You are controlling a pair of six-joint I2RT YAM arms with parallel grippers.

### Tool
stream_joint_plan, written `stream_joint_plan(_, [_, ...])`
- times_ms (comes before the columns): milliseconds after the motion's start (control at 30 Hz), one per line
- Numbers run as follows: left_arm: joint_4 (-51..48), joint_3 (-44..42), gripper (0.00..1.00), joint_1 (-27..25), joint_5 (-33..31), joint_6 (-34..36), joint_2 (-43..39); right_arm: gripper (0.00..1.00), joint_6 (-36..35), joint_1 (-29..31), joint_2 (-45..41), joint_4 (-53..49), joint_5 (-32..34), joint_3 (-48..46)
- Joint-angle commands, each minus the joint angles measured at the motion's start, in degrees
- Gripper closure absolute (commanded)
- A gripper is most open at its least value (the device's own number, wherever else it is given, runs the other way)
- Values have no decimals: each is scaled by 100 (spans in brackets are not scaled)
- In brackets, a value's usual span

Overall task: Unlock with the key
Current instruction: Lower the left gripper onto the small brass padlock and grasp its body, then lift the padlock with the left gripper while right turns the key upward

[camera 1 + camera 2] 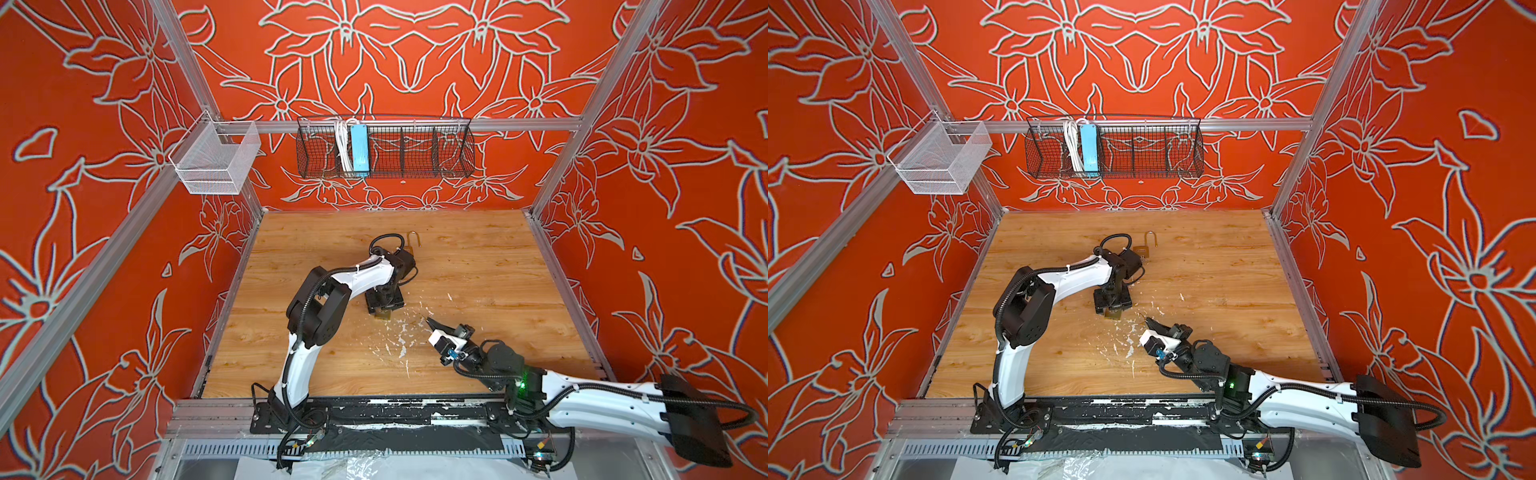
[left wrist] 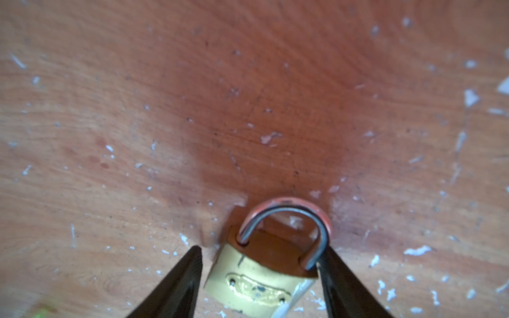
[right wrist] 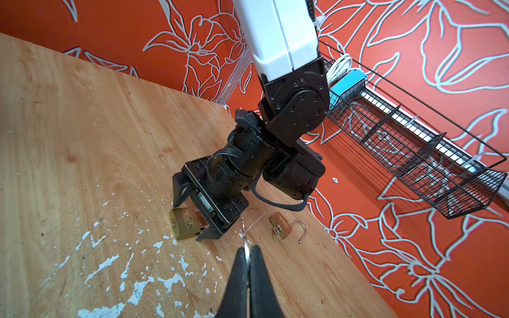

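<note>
Gripper spacing on the left arm is seen to be wide: the left gripper [image 2: 259, 256] is positioned, pointing down, astride a brass padlock [image 2: 256, 283], and nothing is clamped. In the left wrist view one finger [image 2: 344, 289] is pressed against the padlock beside a leg of the shackle [image 2: 286, 210], while the opposite finger [image 2: 176, 283] is separated from the brass body by a narrow gap. Both shackle legs are seated in the body. In both top views the padlock [image 1: 1113, 314] is supported by the bench [image 1: 478, 266], near its middle.

The right gripper [image 3: 248, 249] is closed on a key [image 3: 246, 239], whose thin metal blade is projected beyond the fingertips. The key is held near the padlock but apart from it, and is aimed roughly toward the left gripper.

A second padlock [image 3: 281, 227] is located farther back on the bench, beyond the left arm's wrist. Its shackle is swung open, and a key on a ring is seen at its base. White scrape marks [image 1: 401, 345] are scattered over the bench between the two grippers.
</note>
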Motion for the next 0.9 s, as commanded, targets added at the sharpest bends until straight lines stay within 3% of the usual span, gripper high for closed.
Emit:
stream_joint_plan(0, [-142,-239,32,-170,-104,306,-16,100,-14,38,93,68,48,-49])
stream_joint_plan(333, [156,-363,33,-231,16,1123,91,100,30,26,208,159,48,-56])
stream_joint_plan(700, [365,-822,35,-102,510,964,-28,100,118,-4,151,139,-5,-66])
stream_joint_plan(867, [601,-1075,43,50,743,972,-9,100,135,-9,98,143,-22,-95])
